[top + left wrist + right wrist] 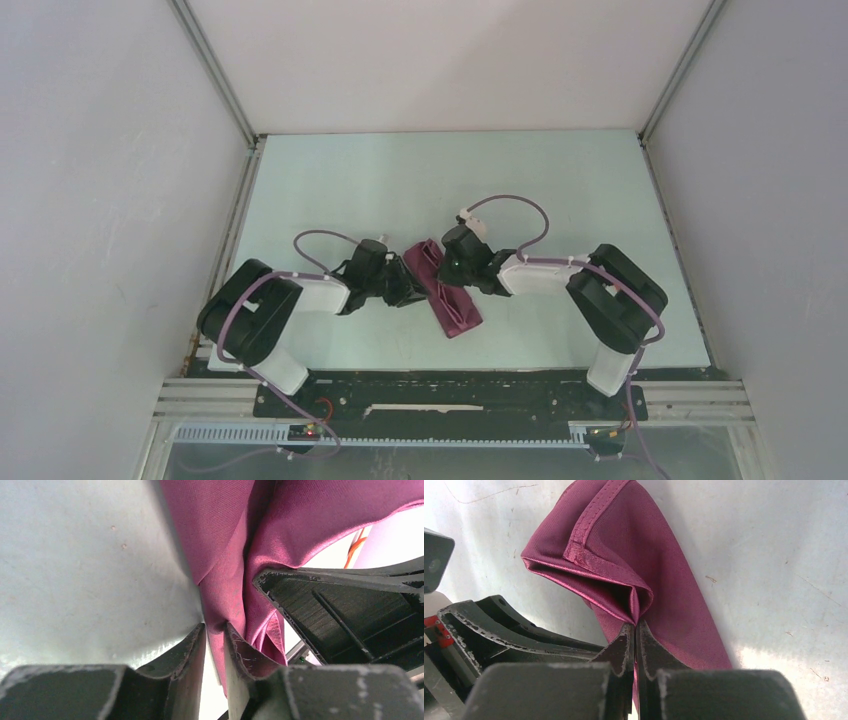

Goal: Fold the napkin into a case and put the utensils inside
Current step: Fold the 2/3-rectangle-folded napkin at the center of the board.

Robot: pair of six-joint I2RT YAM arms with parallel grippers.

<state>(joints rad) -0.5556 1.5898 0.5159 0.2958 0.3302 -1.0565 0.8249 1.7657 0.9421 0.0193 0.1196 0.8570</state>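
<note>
I see the napkin (664, 580) as woven cloth with fine diagonal ribbing, matt, with a faint sheen along its stitched hem. The fingers (621, 652) look like black plastic, ridged in layers, their edges scuffed pale. The table (774, 555) is pale, matt, scratched and speckled. The rails (213, 70) look like dull metal.

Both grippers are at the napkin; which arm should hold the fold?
Right, probably: the right gripper pinches the napkin right on its crease beside the hemmed edge, while the left gripper is opening at the napkin's edge, holding nothing.
</note>
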